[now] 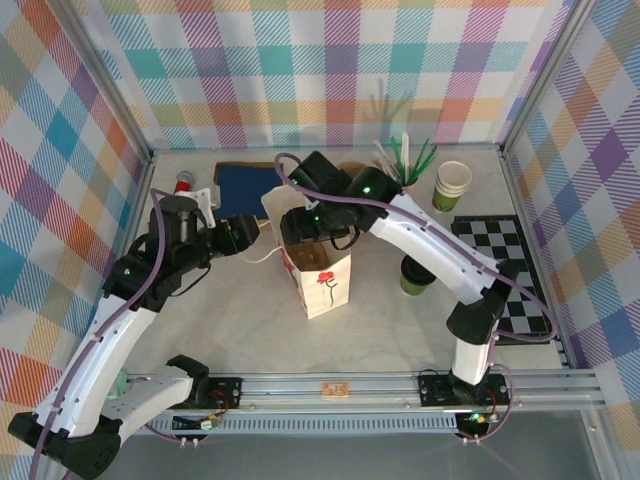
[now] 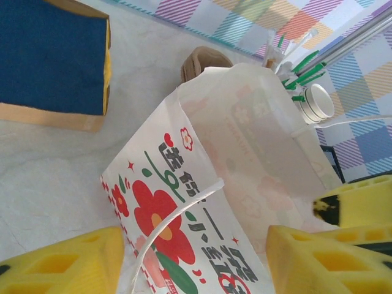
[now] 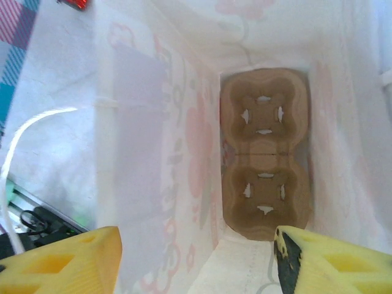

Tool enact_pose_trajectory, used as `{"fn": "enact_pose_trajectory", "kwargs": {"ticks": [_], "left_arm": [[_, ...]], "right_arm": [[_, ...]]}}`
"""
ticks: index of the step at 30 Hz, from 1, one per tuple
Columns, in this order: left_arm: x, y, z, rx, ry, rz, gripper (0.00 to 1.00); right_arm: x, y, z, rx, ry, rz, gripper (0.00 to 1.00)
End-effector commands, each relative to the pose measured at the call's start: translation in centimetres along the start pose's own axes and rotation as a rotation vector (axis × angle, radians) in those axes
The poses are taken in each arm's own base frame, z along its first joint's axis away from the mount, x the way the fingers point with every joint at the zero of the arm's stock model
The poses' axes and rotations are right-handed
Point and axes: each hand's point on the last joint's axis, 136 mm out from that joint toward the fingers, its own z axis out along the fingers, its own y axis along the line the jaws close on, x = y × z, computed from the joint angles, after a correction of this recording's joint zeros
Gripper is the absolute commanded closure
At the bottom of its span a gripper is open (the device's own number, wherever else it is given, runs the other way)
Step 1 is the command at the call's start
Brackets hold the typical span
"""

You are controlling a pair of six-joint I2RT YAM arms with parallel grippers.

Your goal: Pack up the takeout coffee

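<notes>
1. My left claw (image 2: 190, 260) is released, its 2 yellow fingers (image 2: 67, 263) spread wide at the left side of the bag (image 2: 257, 141). The white handle (image 2: 184, 205) loops between them. I cannot tell if they touch the paper.
2. My right claw (image 3: 196, 257) is released too, hanging over the open bag mouth with nothing between its fingers.
3. A brown 2-cup carrier (image 3: 264, 153) lies flat on the bag's bottom.
4. The coffee (image 1: 415, 275) stands on the table just right of the bag, partly behind my right arm, outside the bag.
</notes>
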Motion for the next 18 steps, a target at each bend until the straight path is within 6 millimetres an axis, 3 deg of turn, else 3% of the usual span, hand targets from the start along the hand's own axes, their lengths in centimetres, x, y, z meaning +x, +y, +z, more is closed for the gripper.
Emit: {"fn": "enact_pose_trajectory", "kwargs": {"ticks": [1,5,11,14,18], "left_arm": [[-0.6,-0.2,-0.6,-0.006,-0.006,0.015,0.34],[-0.6,-0.1,0.1,-0.027,0.023,0.034,0.30],[-1.5,-0.7,1.7,-0.025,0.053,0.057,0.25],[-1.5,-0.8,2.7,-0.030,0.084,0.063,0.24],[-1.1,-1.0,4.2,-0.018,0.125,0.060,0.24]], "right_arm": [[-0.3,0.3,-2.5,-0.022,-0.036,-0.030,0.33],[-1.6,-0.6,-4.5,0.016,-0.105,-0.036,0.33],[-3.9,-5.0,-6.3,0.124,-0.180,0.026,0.32],[-4.1,-7.2,-6.8,0.174,-0.191,0.060,0.33],[-3.6,-8.4,-7.5,0.175,-0.215,0.076,0.34]]}}
